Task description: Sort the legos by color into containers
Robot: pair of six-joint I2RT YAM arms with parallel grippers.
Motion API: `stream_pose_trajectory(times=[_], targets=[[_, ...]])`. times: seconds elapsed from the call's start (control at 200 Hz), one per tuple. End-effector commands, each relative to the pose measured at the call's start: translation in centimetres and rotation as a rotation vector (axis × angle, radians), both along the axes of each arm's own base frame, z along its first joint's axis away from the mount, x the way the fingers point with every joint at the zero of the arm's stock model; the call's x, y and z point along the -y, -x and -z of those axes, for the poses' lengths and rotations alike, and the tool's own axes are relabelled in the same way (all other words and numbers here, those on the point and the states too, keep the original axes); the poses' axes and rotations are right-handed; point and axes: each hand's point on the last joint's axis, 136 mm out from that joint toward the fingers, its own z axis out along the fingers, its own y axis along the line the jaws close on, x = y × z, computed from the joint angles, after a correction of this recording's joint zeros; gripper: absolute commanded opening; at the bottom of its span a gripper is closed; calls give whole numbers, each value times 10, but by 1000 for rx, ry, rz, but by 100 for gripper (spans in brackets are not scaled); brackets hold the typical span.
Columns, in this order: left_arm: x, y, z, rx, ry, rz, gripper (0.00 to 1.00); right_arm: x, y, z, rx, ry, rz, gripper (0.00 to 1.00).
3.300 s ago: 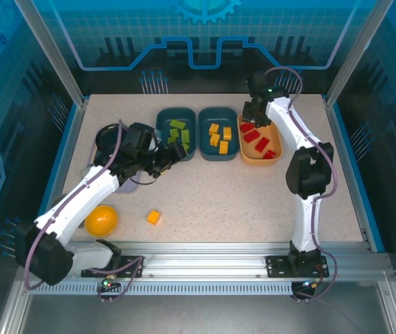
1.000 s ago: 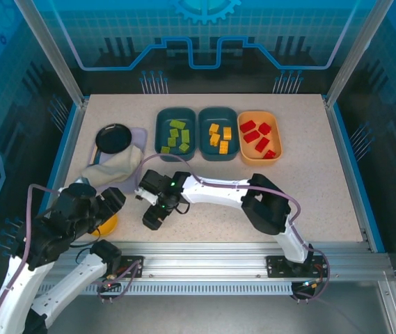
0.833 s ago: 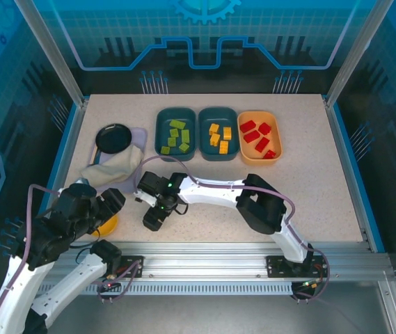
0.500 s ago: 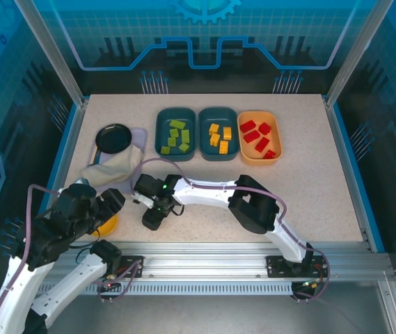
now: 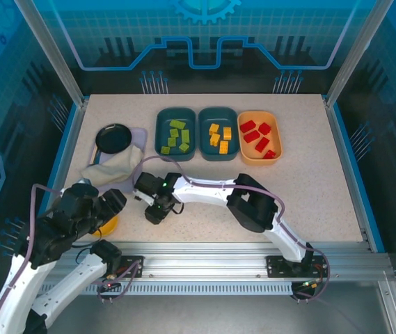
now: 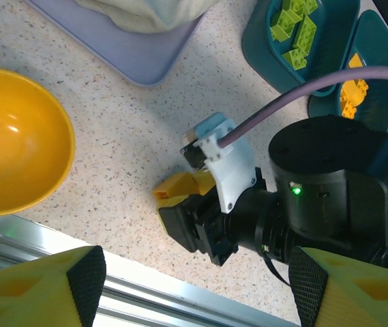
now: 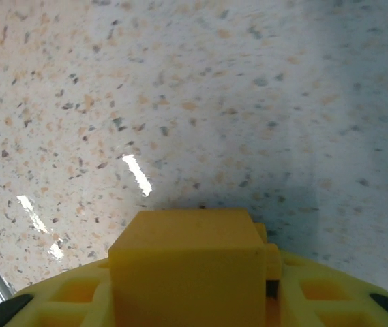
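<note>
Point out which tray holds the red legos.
The light orange tray, rightmost in the row; the left teal tray holds green legos, the middle teal tray yellow legos.

**Free room:** the right half of the tabletop (image 5: 323,195) lies open from near rail to far edge.

**Obstacles:**
- the containers (image 5: 208,154), in a far-centre row
- the lavender tray (image 5: 139,133) and cloth (image 5: 114,168), far left
- the bowl (image 6: 16,136), near left
- the right arm (image 5: 211,189), stretched across the near centre

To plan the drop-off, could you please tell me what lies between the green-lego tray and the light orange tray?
In the top external view, another dark teal tray holding yellow-orange legos sits between them.
</note>
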Motion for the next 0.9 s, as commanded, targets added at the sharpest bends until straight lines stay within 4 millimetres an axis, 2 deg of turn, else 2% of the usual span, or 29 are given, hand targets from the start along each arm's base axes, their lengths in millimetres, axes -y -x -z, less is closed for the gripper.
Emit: stream_pose_trajectory(times=[0.0,0.12,0.17,0.285,0.41,0.515,0.6,0.69,0.89], targets=[[19,-17,-4,13,21,66,75,14,-36,-60,-13,-132,157,32],[47,-38,-6,13,53,165,75,47,-72,-97,-12,-209,305,31],[59,-47,-5,6,71,202,75,70,-92,-111,-18,-241,394,30],[87,-68,0,-14,107,286,75,123,-132,-126,-37,-269,577,30],[115,-91,2,-24,120,365,75,182,-171,-122,-84,-295,783,29],[133,-109,1,-22,100,414,74,211,-195,-107,-141,-284,906,29],[145,-119,5,-33,93,431,74,220,-210,-98,-174,-267,963,29],[155,-129,8,-39,92,439,74,225,-225,-79,-211,-215,1019,29],[168,-137,13,-54,67,458,74,218,-248,-54,-297,-190,1095,29]])
